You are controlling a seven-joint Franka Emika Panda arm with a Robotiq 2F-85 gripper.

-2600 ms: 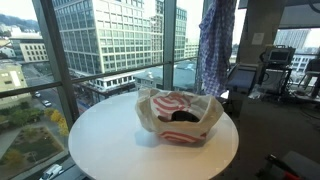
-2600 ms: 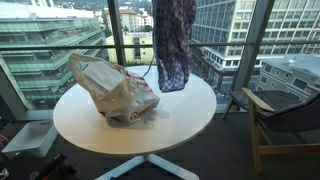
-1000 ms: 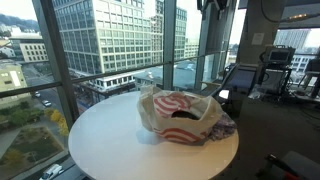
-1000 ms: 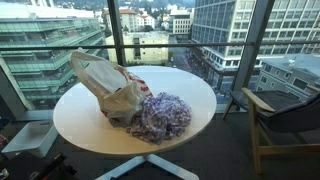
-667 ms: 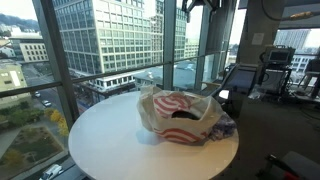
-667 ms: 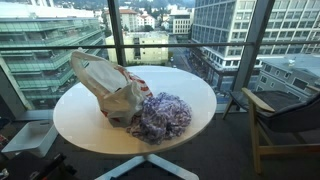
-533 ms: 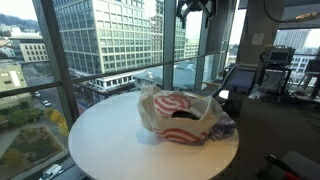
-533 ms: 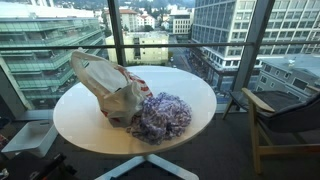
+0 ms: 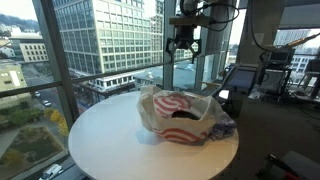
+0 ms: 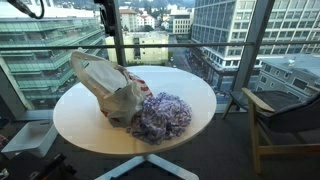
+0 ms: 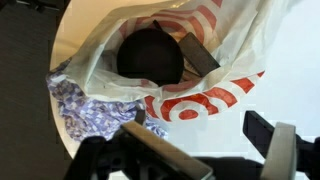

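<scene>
Fingers [image 11: 150, 147] spread wide and empty, I hover high above the red-and-white plastic bag [image 11: 232, 95] on the round tabletop [image 9: 100, 140], patterned cloth [image 10: 160, 115] heaped against it, between grasps, I reckon, so next calls for a long descent.

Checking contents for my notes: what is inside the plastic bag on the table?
A dark round thing and a dark flat piece show inside the open bag; anything beneath them is covered.
</scene>
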